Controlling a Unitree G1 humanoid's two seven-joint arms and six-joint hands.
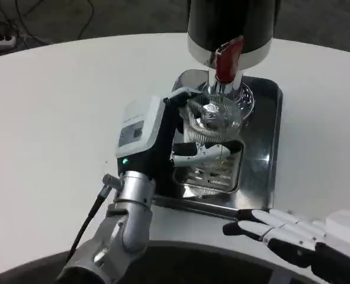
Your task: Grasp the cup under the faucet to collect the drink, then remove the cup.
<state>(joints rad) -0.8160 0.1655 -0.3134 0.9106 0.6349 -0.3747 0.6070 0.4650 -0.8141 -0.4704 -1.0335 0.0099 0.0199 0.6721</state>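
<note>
A clear ribbed cup is held up above the metal drip tray right under the faucet of the black drink dispenser, whose red tap lever sits just above it. My left hand is wrapped around the cup from the left side, with fingers curling across its front. Near the table's front edge at the lower right, my right hand hangs in the air with its fingers stretched out, holding nothing.
The tray has a slotted grate in front of the cup. The round white table spreads wide to the left. A power strip lies on the floor at the top left.
</note>
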